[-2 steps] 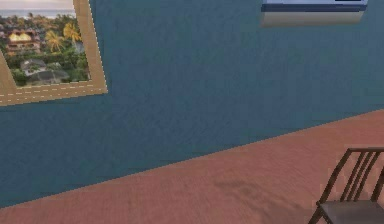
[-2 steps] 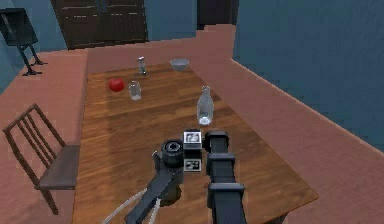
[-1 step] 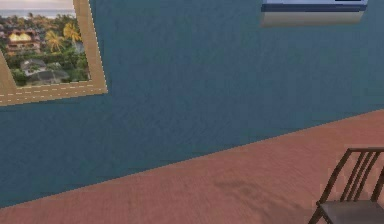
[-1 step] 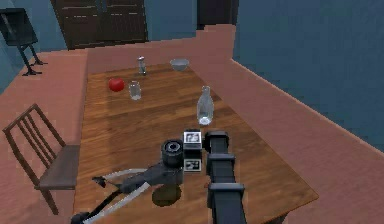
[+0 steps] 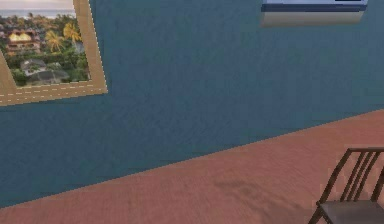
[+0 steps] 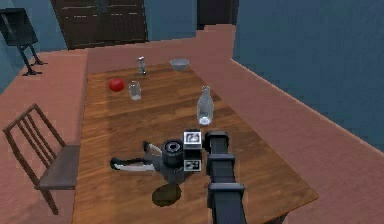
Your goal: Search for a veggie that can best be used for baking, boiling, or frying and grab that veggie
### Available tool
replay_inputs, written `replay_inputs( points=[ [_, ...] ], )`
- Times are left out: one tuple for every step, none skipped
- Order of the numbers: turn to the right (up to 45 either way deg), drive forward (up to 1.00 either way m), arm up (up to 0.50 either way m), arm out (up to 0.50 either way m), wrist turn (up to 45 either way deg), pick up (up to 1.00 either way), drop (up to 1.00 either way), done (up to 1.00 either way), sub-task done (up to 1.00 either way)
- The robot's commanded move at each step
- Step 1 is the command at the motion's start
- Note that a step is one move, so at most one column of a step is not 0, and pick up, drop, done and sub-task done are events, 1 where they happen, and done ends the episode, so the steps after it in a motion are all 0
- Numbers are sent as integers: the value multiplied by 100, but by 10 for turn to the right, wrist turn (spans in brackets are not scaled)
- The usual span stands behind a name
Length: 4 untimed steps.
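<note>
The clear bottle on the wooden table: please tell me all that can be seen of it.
The bottle looks like pale, see-through glass, with a wide body and a narrow neck. It stands upright on the wooden table, near its edge at the arm side view's right. Nothing but the tabletop seems to touch it.

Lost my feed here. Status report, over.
Fingers at the table's near part; holding nothing. Small red round thing at far end, glass beside it. Bottle mid-table.
</note>
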Motion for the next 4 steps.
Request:
replay_inputs(
  points=[
    [0, 0, 0, 0, 150, 0, 0, 0, 0],
    [0, 0, -30, 0, 0, 0, 0, 0, 0],
    [0, 0, 0, 0, 0, 100, 0, 0, 0],
    [0, 0, 10, 0, 0, 0, 0, 0, 0]
  ],
)
